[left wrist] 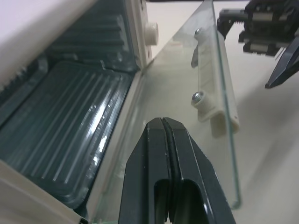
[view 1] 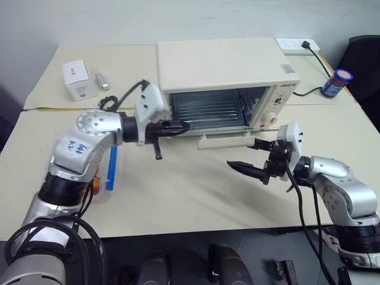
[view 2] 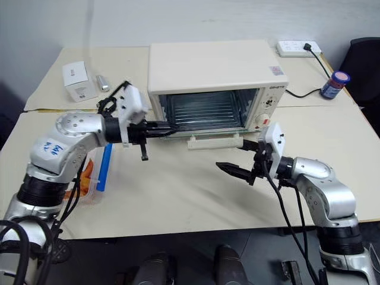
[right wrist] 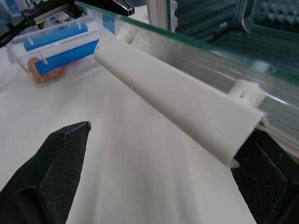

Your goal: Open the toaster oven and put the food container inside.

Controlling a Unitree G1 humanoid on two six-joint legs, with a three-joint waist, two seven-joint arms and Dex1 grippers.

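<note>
Bright even light; glare on glass door (left wrist: pixel 205 116)

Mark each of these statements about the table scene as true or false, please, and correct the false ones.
1. The toaster oven door is closed. False: the glass door is dropped open.
2. The left hand is shut. True.
3. The food container is inside the oven. False: it lies on the table under the left arm.
4. The right hand is open and holds nothing. True.
5. The door's handle is black. False: it is cream.
</note>
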